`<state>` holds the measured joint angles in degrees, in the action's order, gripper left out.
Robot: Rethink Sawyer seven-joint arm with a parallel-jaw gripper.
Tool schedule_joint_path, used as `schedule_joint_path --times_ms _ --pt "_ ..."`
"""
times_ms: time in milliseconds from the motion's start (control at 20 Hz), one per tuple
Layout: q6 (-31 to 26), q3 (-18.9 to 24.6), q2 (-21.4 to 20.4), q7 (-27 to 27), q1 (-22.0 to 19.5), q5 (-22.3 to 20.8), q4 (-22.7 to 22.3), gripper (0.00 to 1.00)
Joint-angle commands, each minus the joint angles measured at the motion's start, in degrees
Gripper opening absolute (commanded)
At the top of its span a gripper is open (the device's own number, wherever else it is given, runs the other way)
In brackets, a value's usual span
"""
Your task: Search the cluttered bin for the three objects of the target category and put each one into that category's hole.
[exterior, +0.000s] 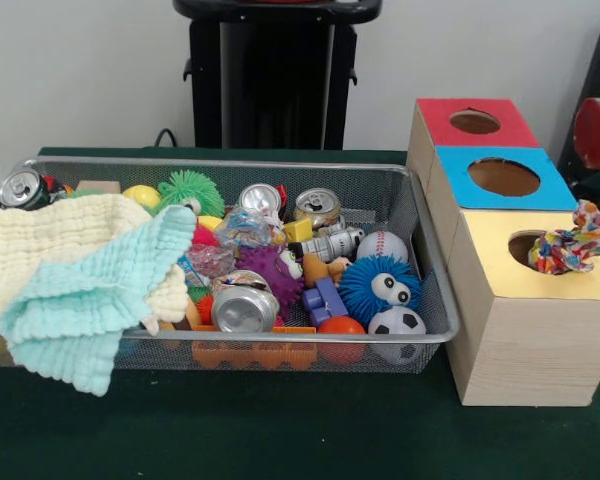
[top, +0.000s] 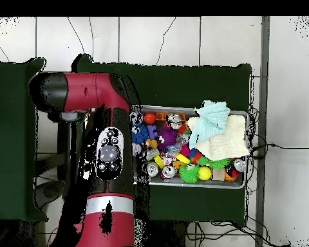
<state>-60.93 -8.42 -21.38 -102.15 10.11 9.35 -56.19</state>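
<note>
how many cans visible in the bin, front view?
4. One can at the far left corner beside the cloths, two at the back middle, one crushed near the front. More may be hidden under the cloths.

**Crowded bin, a wrapper over one hole**

The wire bin (exterior: 435,290) is packed edge to edge, with no bare floor between its contents. A cream cloth (exterior: 50,245) and a mint cloth (exterior: 90,300) cover its left end and hang over the front rim. On the box (exterior: 525,350) just beside the bin, the red hole (exterior: 474,122) and blue hole (exterior: 503,177) stand open; the gripper holds a crumpled wrapper over the yellow hole (exterior: 525,245). In the overhead view the arm (top: 109,161) hangs over the box side.
</note>
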Motion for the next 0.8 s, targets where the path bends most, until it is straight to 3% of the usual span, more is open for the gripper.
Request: schedule_joint_path --times_ms 50,350,800 --pt "-2.16 1.04 1.21 -11.82 -1.91 0.17 -1.59 0.0" --pt "1.18 1.53 -1.14 -11.0 -2.24 0.59 -6.98 0.0" --pt "6.66 3.47 -5.91 -4.22 -5.37 -0.03 -16.22 0.0"
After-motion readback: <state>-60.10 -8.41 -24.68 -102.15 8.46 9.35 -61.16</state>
